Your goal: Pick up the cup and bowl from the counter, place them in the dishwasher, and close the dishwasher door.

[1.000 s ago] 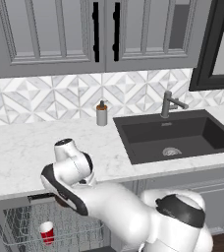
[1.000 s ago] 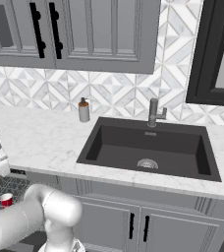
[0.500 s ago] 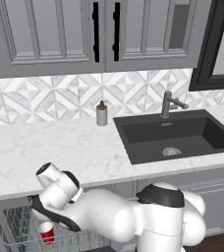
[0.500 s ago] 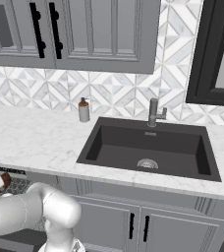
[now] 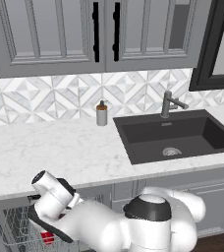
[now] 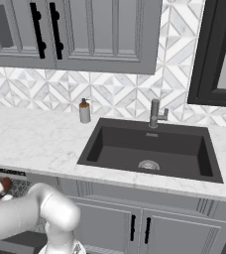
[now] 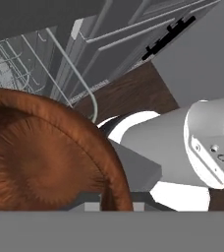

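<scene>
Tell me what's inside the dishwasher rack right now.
In the wire rack a bit of the red cup shows. The arm covers most of it, so the rest of the rack can't be checked.

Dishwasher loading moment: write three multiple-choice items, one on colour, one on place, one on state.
1. The inset sink is: A white; B black; C red.
2. The small red party cup is: A in the sink; B in the grey wire rack; C between the jaws.
3. The round dark-brown wooden-looking bowl is: A gripped by the jaws; B lying in the sink; C standing in the rack.

B: the basin is dark against the marble.
B: red shows among the wires.
A: in the hand view the bowl's rim runs between the jaws.
</scene>
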